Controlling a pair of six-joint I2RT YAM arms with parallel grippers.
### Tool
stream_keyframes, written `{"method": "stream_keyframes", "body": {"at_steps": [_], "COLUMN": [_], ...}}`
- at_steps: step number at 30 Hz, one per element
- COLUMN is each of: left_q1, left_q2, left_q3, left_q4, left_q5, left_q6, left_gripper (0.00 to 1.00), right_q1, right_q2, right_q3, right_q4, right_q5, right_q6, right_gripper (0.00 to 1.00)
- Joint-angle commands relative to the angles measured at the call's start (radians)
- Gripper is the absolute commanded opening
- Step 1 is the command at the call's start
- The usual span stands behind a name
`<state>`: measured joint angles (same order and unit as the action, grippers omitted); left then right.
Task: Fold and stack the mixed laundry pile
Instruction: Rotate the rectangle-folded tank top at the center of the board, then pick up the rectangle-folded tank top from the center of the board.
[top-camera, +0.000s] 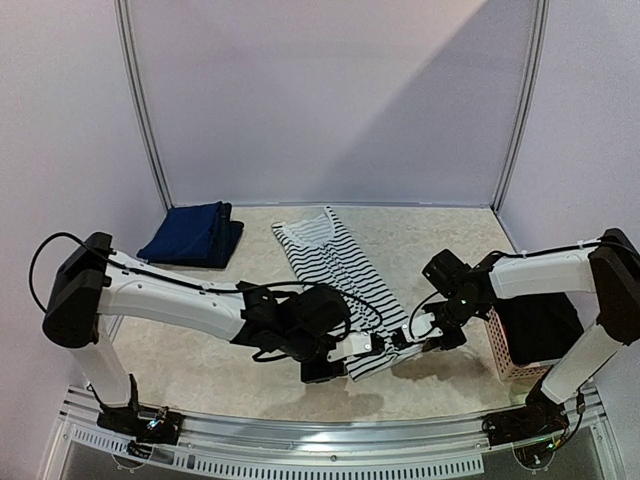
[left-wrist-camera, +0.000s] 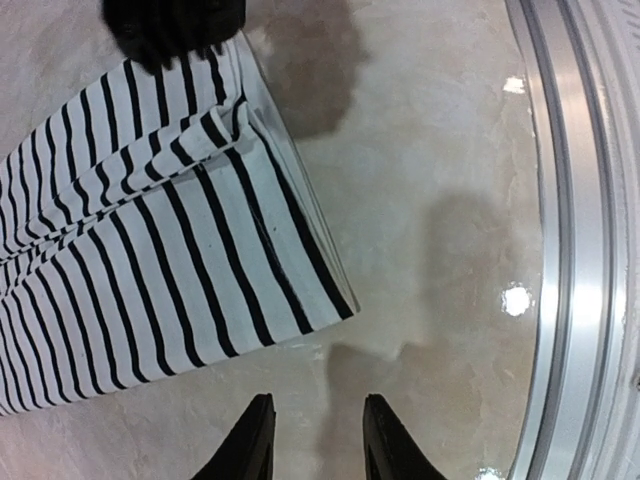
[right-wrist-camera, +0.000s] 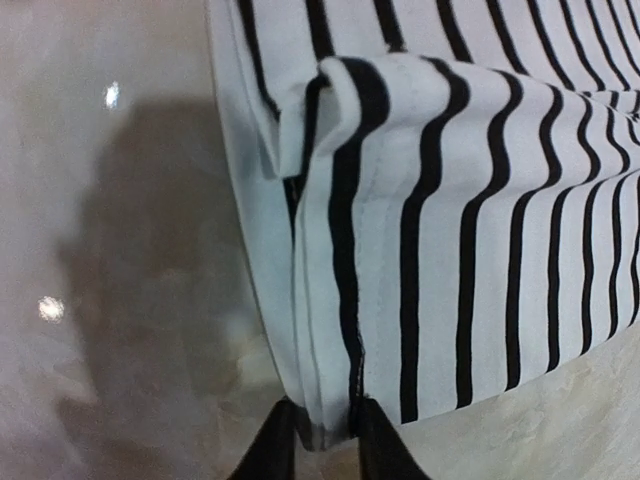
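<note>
Right gripper (right-wrist-camera: 322, 445): closing around the near right hem corner of the striped tank top (right-wrist-camera: 470, 200). The cloth edge sits between both fingers, not yet pinched, and the hem is bunched into a raised fold just past them.

Left gripper (left-wrist-camera: 315, 440): released, fingers parted with only bare table (left-wrist-camera: 430, 150) between them, nothing held. It hangs just off the top's near hem edge, close but not touching. The metal rail (left-wrist-camera: 570, 250) at the table's near edge runs right beside it.

The tank top lies mid-table on a diagonal, neck end far, hem end near, mostly flat.

Navy piece (top-camera: 190, 235): folded, at far left, well apart from the top.

Pink basket (top-camera: 505, 355): at the near right edge beside the right arm, with a black garment (top-camera: 540, 320) inside. Can't tell which garment it is.
</note>
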<state>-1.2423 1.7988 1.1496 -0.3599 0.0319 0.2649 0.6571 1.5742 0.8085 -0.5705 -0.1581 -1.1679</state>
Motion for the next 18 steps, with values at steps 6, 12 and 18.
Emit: {"method": "stream_keyframes", "body": {"at_steps": [6,12,18], "left_q1": [-0.057,-0.143,-0.183], "left_q2": [-0.162,-0.129,-0.034], "left_q3": [-0.104,-0.105,-0.074], "left_q4": [-0.003,-0.031,-0.060], "left_q5": [-0.105,-0.153,-0.143], "left_q6": [0.011,0.128,0.190], "left_gripper": [0.31,0.31,0.31], "right_q1": [0.147,0.271,0.272], "right_q2": [-0.057,-0.141,-0.271], "right_q3": [-0.039,-0.076,-0.150], "right_q4": [-0.118,-0.171,-0.159], "right_q5": [0.056,0.047,0.113], "right_q6": [0.099,0.219,0.228], "right_gripper": [0.01,0.27,0.39]}}
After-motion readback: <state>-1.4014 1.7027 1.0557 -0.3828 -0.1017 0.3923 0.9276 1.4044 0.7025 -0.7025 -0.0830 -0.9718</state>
